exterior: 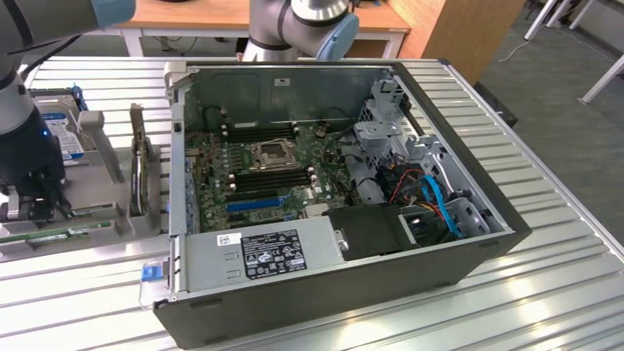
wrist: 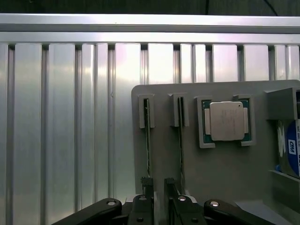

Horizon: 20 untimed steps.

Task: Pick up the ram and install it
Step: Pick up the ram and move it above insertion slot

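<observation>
Fingers [wrist: 146, 200] stand partly open and we see nothing held in them. They are right by the ram [wrist: 148, 140], which stands on its edge in the gray holder [wrist: 225, 187] on the table [wrist: 61, 117]. We have not lifted it or put it in the computer case [exterior: 487, 219] yet.

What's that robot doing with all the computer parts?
A robot arm is working at a gray holder next to an open computer. Its gripper hangs low over the holder, where two ram sticks stand on edge in slots. The jaws are apart and hold nothing, so no ram has been picked up or put in the computer yet.
</observation>
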Tool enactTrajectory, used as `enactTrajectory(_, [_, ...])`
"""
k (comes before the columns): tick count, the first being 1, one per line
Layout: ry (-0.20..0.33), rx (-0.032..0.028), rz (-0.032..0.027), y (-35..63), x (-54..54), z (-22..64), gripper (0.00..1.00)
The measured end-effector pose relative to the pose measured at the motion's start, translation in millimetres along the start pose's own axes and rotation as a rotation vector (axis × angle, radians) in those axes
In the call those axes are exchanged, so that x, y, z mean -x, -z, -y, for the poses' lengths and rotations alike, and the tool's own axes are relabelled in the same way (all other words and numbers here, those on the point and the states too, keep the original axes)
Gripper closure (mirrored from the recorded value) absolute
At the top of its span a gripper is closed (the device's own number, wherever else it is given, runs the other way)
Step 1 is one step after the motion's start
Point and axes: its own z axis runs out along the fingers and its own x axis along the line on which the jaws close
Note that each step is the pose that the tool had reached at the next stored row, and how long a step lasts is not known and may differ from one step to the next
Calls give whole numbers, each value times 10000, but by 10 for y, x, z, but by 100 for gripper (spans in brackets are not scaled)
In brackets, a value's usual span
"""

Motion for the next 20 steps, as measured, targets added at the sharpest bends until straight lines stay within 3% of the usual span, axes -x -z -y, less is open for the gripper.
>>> enactTrajectory(12, [0,1,-1,-111,-9,5,76])
enactTrajectory(20, [0,0,-1,-126,-12,6,76])
